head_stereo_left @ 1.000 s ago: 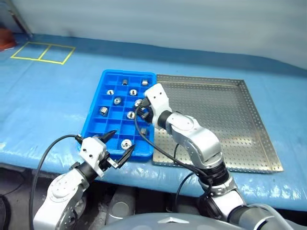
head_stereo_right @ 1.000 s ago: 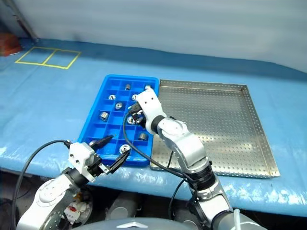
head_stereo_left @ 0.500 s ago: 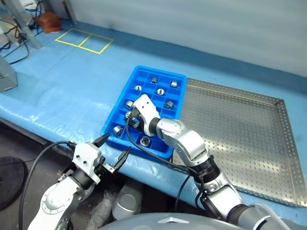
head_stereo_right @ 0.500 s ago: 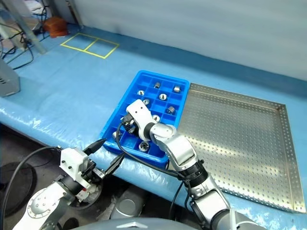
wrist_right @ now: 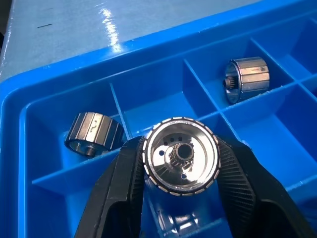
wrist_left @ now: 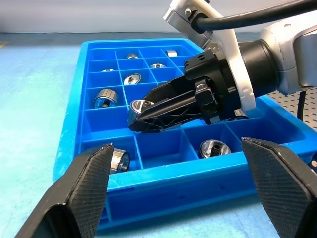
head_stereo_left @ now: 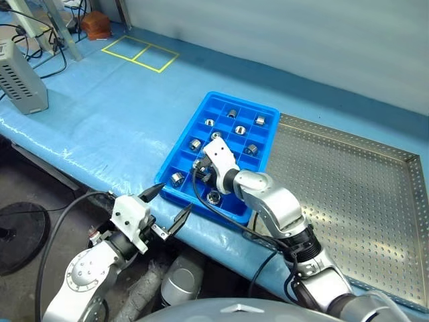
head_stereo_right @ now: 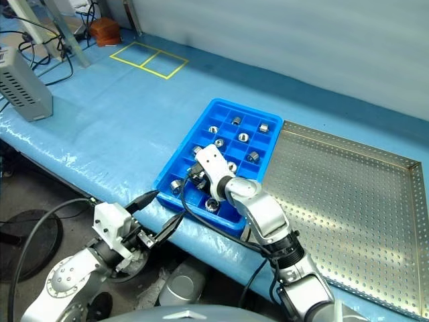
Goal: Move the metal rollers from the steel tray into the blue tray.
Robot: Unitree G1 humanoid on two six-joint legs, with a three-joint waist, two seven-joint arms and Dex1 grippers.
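Change: your right gripper has come down toward the near rows of the blue tray; the head views have also swung, so read the tray's shift in them as camera motion.
Right gripper: clamped on one roller, a pad on each side of its ribbed wall, open face toward the wrist camera.
Held roller: hangs just above a near-row cell divider, over an empty cell.
Left gripper: spread wide, holding nothing, above the table's near edge, just outside the tray rim.
Handling: expect a small, rigid, polished part, dense for its size and likely to slip or roll. Keep the pads on the ribbed wall, not the faces.
Other rollers: nine or so lie in tray cells.
Steel tray: touching the blue tray's right side; its visible floor looks bare.
Room: cell walls are low and close. Release straight into the free cell beneath.
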